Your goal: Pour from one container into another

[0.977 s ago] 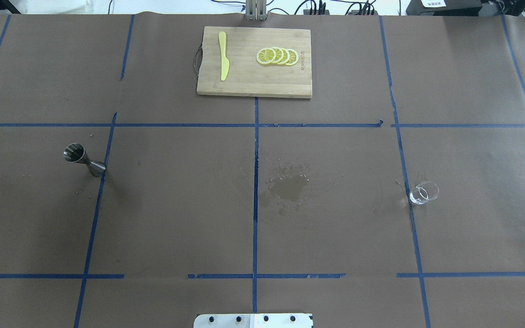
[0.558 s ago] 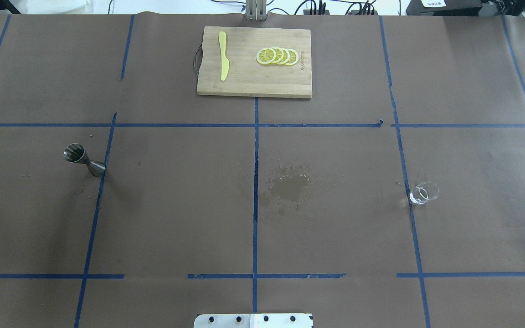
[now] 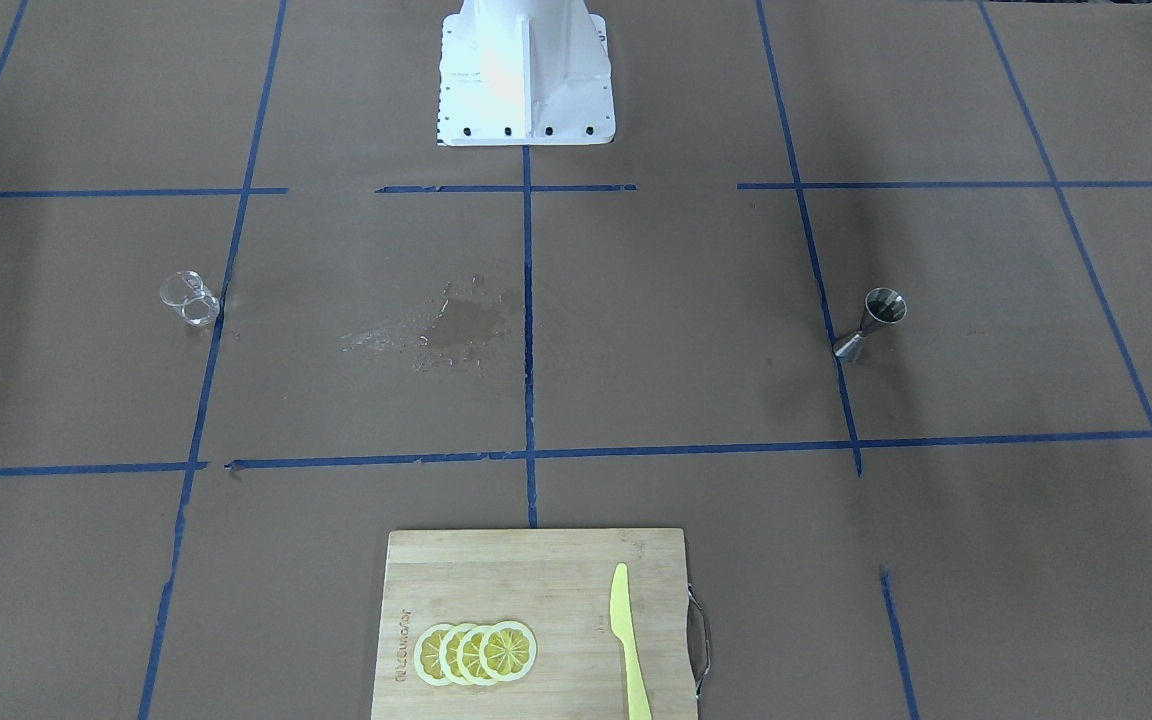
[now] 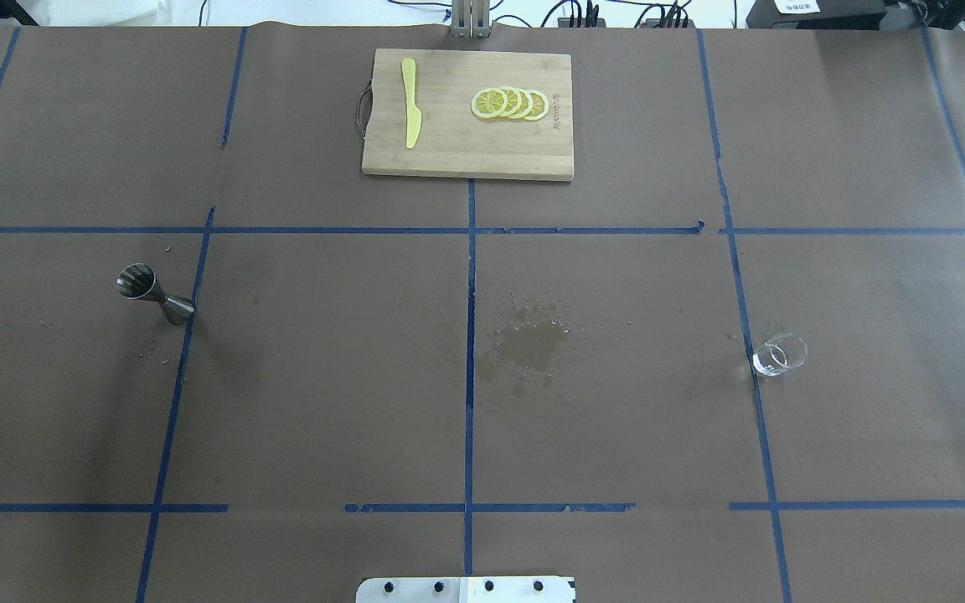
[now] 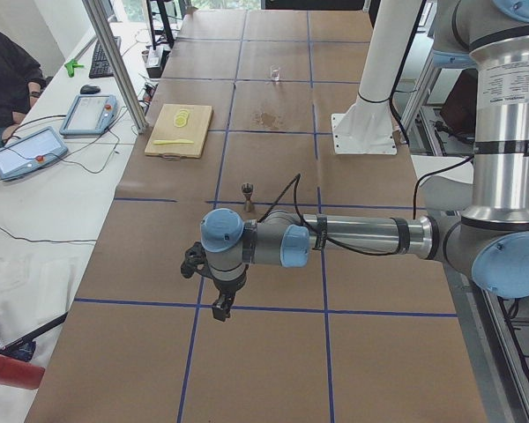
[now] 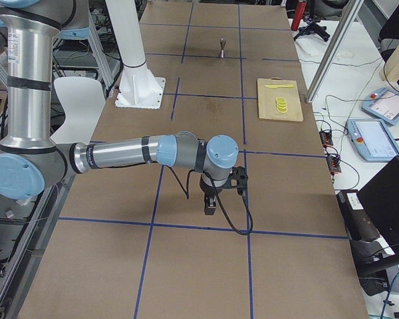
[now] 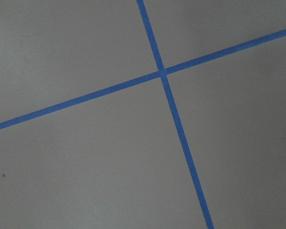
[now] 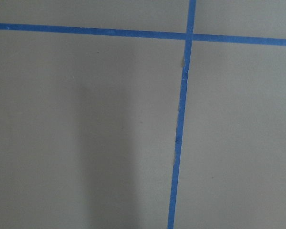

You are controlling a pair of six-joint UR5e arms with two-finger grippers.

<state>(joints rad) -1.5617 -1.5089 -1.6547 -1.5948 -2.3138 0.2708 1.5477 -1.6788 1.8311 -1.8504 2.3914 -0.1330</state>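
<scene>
The left gripper (image 5: 220,307) and the right gripper (image 6: 209,205) are held above the table (image 4: 323,402) at opposite ends; whether they are spread cannot be told. The steel jigger (image 4: 154,295) and the glass beaker (image 4: 779,354) are set well apart, with a wet patch (image 4: 533,345) between them.

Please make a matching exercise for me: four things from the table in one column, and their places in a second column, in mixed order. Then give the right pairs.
Things:
1. jigger
2. glass
3. knife
4. wet patch

Places:
A. on the board
B. middle of the table
C. robot's left side, at a blue tape line
D. robot's right side, at a blue tape line

Pairs: 1-C, 2-D, 3-A, 4-B
</scene>
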